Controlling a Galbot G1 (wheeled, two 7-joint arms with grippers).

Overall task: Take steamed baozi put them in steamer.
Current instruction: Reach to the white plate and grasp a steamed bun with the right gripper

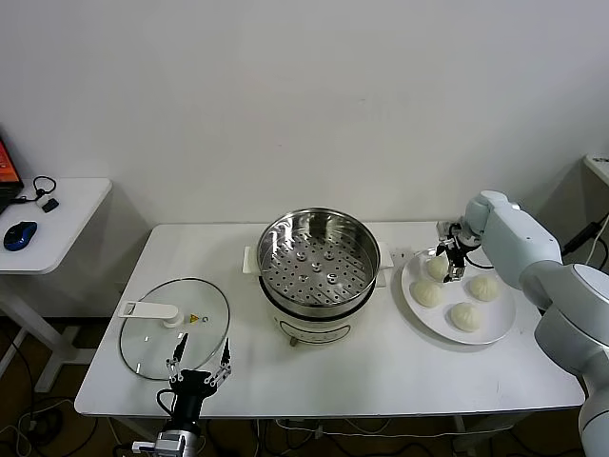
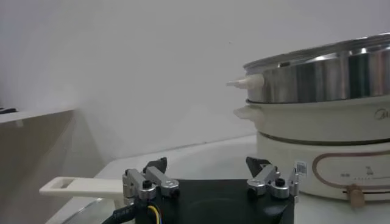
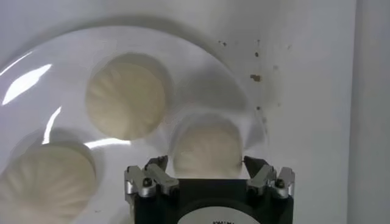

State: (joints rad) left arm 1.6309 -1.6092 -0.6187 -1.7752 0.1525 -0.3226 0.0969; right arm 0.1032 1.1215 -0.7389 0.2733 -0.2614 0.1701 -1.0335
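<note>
Four small off-white pleated dough buns (image 1: 464, 293) sit on a round white plate (image 1: 501, 326) at three o'clock of the shiny perforated steel steamer (image 1: 318, 262). The right claw (image 1: 449, 257) points down, jaws open astride the bun (image 3: 207, 149) at the plate's eleven o'clock. The left claw (image 1: 200, 369), open, hovers low by the flat glass lid (image 1: 152, 335) on the white table (image 1: 400, 367).

Right hand (image 1: 447, 257) reaches down, fingers spread; left hand (image 1: 200, 364) waits open.
</note>
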